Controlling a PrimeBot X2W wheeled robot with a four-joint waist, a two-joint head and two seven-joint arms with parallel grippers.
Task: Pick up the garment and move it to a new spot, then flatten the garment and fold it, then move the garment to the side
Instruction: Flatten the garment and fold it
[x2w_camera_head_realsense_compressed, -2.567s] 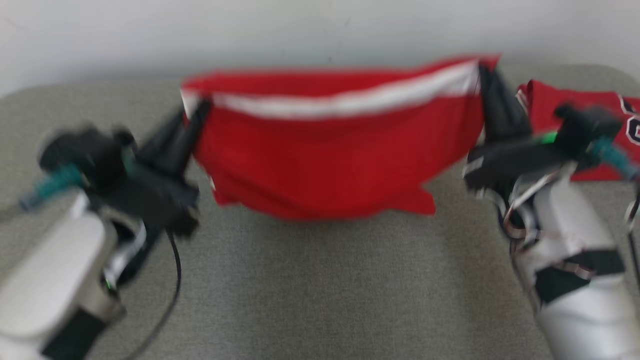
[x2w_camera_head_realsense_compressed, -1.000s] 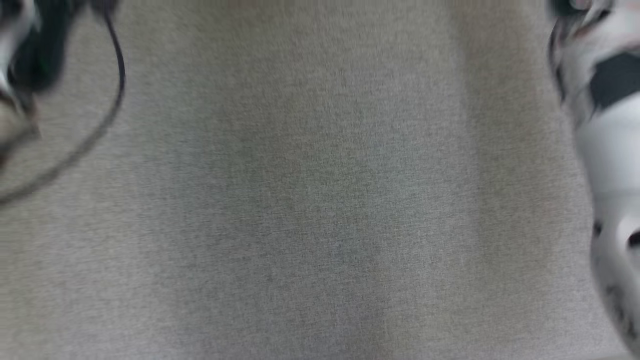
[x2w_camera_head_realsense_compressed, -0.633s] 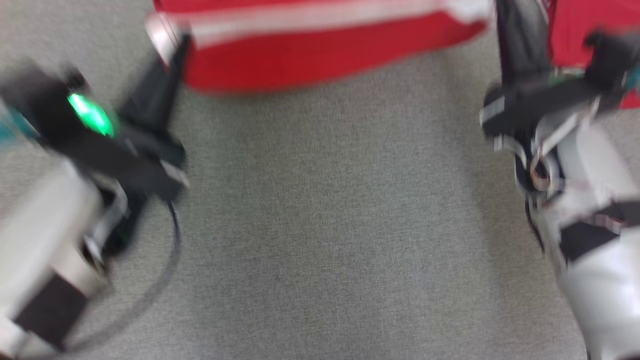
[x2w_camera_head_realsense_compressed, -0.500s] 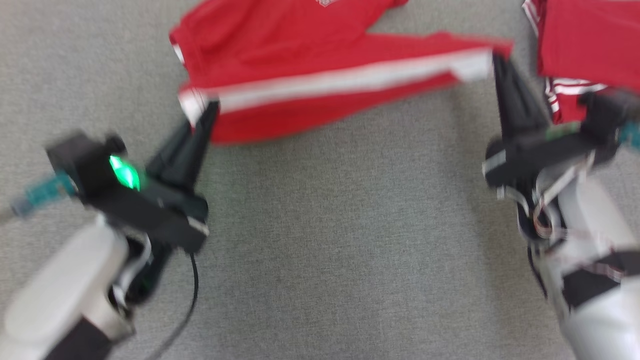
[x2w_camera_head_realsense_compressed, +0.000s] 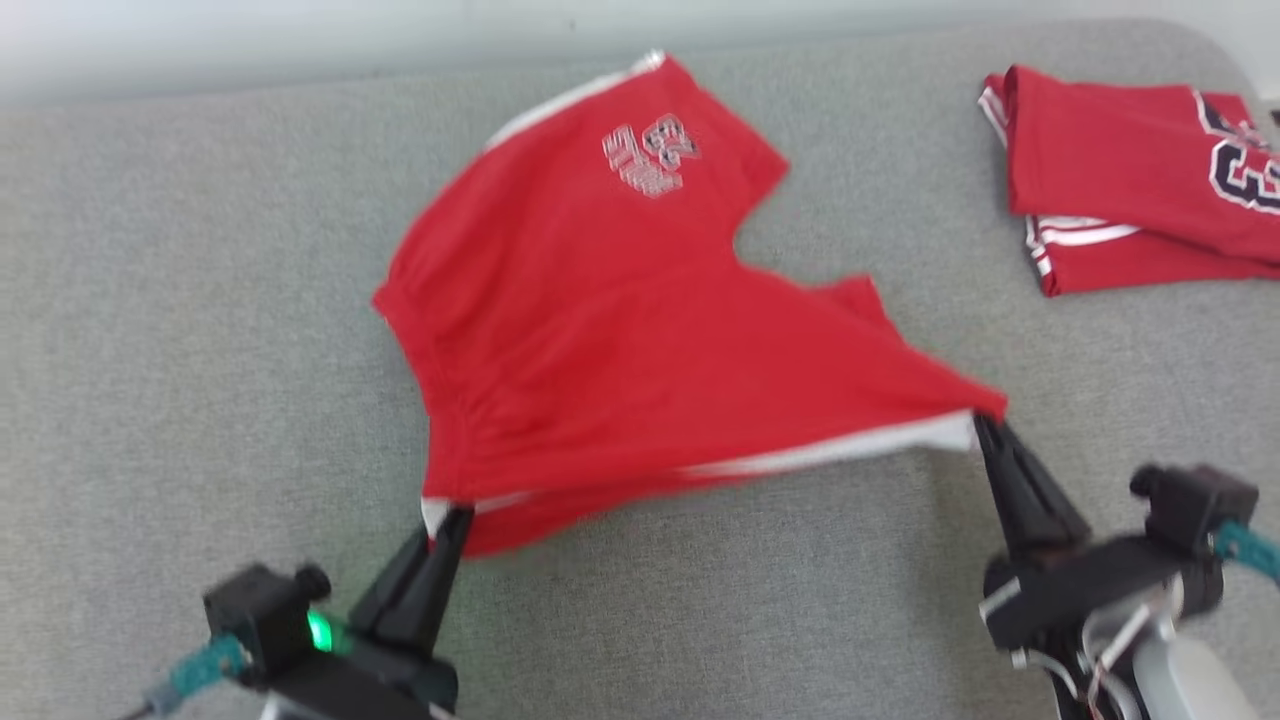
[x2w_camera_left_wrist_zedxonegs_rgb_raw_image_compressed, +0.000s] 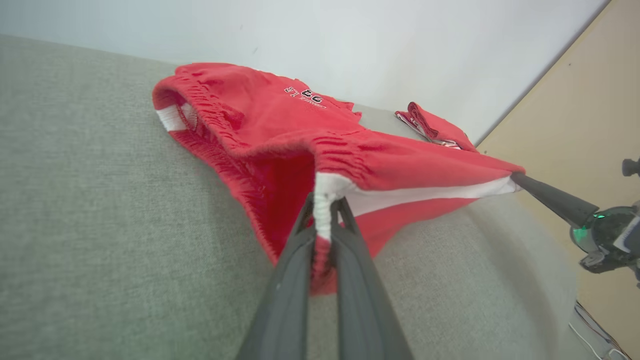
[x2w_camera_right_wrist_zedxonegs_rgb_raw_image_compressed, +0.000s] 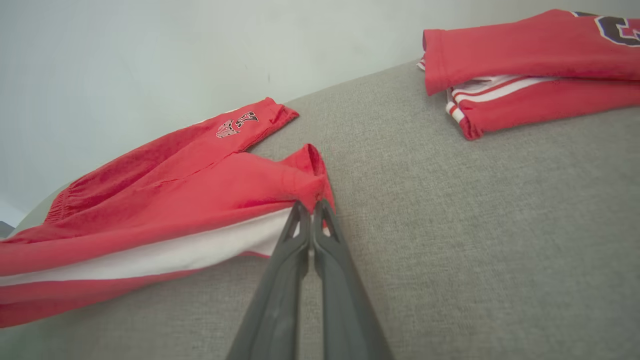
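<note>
Where the head view looks down, the red shorts lie spread on the grey cloth-covered surface, their near edge with its white stripe raised and stretched between both grippers. The left gripper pinches the waistband corner; the right gripper pinches the leg-hem corner. A white-outlined number on the far leg is blurred but reads 23. A folded red jersey bearing a dark, white-edged numeral, cut off by the frame, lies well apart near the surface's rounded far right corner. Bare cloth lies open to the left and in front.

From the left wrist view, the fingers clamp the gathered elastic waistband at the white stripe; the surface's edge falls away at right beside a tan area.

From the right wrist view, the fingers press together on the hem; open grey cloth separates shorts and jersey; a white wall stands behind.
</note>
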